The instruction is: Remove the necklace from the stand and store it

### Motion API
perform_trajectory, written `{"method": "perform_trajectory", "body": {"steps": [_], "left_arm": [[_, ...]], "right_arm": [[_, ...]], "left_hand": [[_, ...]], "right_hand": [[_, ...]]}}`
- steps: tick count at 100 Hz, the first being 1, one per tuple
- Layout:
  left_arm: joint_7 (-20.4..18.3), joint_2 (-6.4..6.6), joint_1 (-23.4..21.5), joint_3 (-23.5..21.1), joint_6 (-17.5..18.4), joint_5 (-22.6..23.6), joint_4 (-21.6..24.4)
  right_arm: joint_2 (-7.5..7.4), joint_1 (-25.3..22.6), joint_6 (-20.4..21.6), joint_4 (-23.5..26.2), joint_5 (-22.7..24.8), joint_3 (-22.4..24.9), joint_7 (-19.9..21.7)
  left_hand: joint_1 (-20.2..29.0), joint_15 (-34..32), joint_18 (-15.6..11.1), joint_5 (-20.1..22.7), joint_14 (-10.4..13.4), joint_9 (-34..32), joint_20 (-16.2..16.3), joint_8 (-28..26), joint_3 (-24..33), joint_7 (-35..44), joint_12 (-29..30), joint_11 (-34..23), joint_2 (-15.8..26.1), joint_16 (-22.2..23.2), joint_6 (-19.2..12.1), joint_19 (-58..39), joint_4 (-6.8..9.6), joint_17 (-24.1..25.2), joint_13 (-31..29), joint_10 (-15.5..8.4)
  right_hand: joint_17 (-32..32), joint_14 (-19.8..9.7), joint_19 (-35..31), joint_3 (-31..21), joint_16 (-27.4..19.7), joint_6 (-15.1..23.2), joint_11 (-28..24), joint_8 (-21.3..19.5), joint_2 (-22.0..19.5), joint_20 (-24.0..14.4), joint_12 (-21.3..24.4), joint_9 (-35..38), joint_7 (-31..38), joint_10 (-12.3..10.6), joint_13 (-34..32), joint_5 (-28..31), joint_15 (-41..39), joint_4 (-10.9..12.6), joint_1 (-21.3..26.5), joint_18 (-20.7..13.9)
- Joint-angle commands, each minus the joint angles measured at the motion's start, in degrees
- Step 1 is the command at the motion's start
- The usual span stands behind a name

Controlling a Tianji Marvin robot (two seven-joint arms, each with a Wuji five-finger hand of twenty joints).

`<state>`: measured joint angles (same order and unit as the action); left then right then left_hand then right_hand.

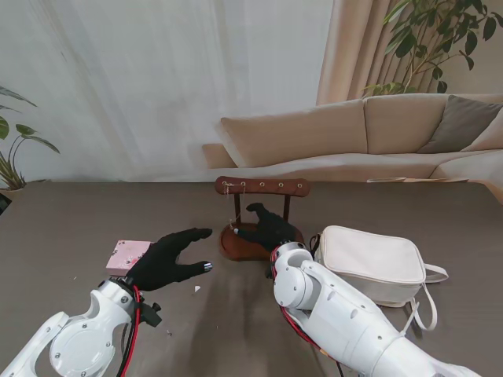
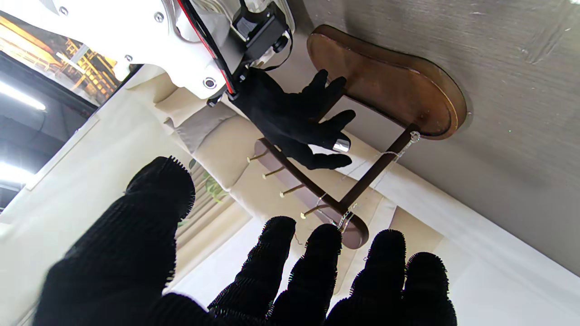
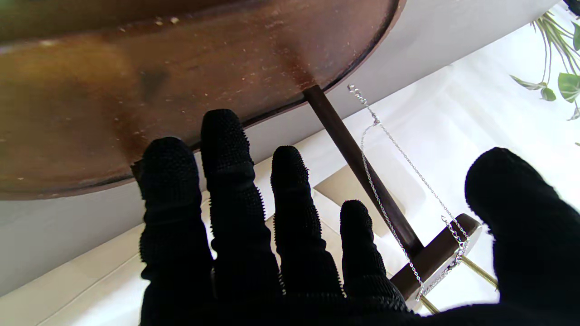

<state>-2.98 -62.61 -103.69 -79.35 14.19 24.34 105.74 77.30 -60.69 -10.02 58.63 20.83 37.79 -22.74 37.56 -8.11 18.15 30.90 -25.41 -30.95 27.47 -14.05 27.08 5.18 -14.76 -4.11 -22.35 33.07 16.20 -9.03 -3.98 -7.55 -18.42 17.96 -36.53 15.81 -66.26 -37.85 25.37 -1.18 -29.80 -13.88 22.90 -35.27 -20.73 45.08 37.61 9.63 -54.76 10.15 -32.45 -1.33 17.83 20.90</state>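
Note:
A dark wooden jewellery stand (image 1: 262, 186) rises from an oval base (image 1: 240, 245) at the table's middle. A thin silver necklace (image 1: 234, 206) hangs from the pegs at the crossbar's left end and drops beside the left post; the chain (image 3: 408, 163) shows clearly in the right wrist view, and the necklace (image 2: 385, 158) also in the left wrist view. My right hand (image 1: 269, 226) hovers over the base with fingers spread, holding nothing, just right of the chain. My left hand (image 1: 169, 258) is open, left of the stand and nearer to me. A pink box (image 1: 128, 255) lies beside it.
A white zipped bag (image 1: 376, 264) with a strap lies right of the stand, close to my right forearm. Small white scraps (image 1: 196, 289) dot the table near my left hand. A beige sofa (image 1: 354, 133) runs beyond the table's far edge.

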Motion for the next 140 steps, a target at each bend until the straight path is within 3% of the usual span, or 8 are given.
{"method": "perform_trajectory", "body": {"steps": [1, 35, 70, 93, 140], "left_arm": [[-1.1, -0.23, -0.2, -0.1, 0.2, 0.0, 0.3], [-2.0, -0.08, 0.6, 0.6, -0.1, -0.3, -0.2], [-2.6, 0.06, 0.9, 0.9, -0.5, -0.2, -0.2], [-2.9, 0.08, 1.1, 1.2, -0.9, -0.5, -0.3], [-3.5, 0.12, 1.0, 1.3, -1.5, -1.4, 0.0]], "right_arm": [[1.02, 0.6, -0.4, 0.1, -0.8, 0.0, 0.6], [2.98, 1.9, -0.9, -0.9, -4.2, -0.6, -0.1], [3.34, 1.0, -0.4, 0.3, -6.1, 0.3, -0.9], [4.01, 0.1, 0.2, 1.5, -9.2, 1.6, -2.0], [4.55, -0.9, -1.0, 4.2, -12.9, 3.1, -2.6]], "left_hand": [[0.5, 1.0, -0.6, 0.6, -1.3, -1.4, 0.7, 0.1, -1.7, 0.0, -0.2, 0.4, 2.1, -0.5, -0.9, -0.9, 0.11, 0.5, -0.6, 0.0], [0.5, 1.1, -0.6, 0.7, -1.3, -1.4, 0.7, 0.1, -1.8, 0.1, -0.2, 0.4, 2.1, -0.7, -0.9, -0.9, 0.15, 0.6, -0.5, -0.1], [0.3, 1.1, -0.7, 0.6, -1.3, -1.3, 0.8, 0.0, -2.3, 0.1, -0.1, 0.4, 2.4, -0.8, -0.8, -0.9, 0.15, 0.7, -0.5, 0.0], [0.5, 1.1, -0.8, 0.7, -1.4, -1.2, 0.8, 0.0, -2.7, 0.0, -0.1, 0.4, 2.6, -0.9, -0.8, -0.9, 0.23, 0.7, -0.4, 0.1], [0.6, 1.3, -0.8, 1.1, -1.5, -1.1, 0.9, 0.0, -3.8, 0.1, -0.1, 0.5, 3.7, -1.5, -0.9, -0.9, 0.35, 0.8, -0.5, 0.1]], "right_hand": [[7.5, 0.9, -2.5, 1.2, 0.6, -0.4, -1.0, 0.9, -0.4, 1.7, -0.3, 1.1, 0.9, -1.0, -1.4, -3.2, -0.6, 0.8, 0.0, 1.7], [7.2, 1.1, -3.0, 1.5, 0.7, 1.9, -1.4, 1.7, -0.2, 2.1, -0.1, 2.0, 2.4, -1.0, -2.4, -2.8, -1.3, 0.8, 0.7, 1.8], [7.3, 1.1, -3.0, 2.0, 0.9, 3.6, -2.6, -0.3, 0.4, 2.5, -0.8, 3.2, 7.7, -0.9, -3.5, 10.0, -2.1, 0.7, 3.4, 2.2], [6.8, 1.4, -3.2, 4.4, 0.8, 6.2, -2.8, -4.1, 0.0, 3.1, -0.9, 5.5, 8.3, -2.0, -4.7, 17.2, -2.5, 0.4, 8.7, 2.4], [6.0, 1.6, -3.9, 7.4, 1.1, 5.8, -2.2, -5.3, -1.1, 3.7, -1.0, 7.7, 7.4, -1.7, -6.8, 23.9, -3.0, -0.2, 14.2, 2.7]]}}
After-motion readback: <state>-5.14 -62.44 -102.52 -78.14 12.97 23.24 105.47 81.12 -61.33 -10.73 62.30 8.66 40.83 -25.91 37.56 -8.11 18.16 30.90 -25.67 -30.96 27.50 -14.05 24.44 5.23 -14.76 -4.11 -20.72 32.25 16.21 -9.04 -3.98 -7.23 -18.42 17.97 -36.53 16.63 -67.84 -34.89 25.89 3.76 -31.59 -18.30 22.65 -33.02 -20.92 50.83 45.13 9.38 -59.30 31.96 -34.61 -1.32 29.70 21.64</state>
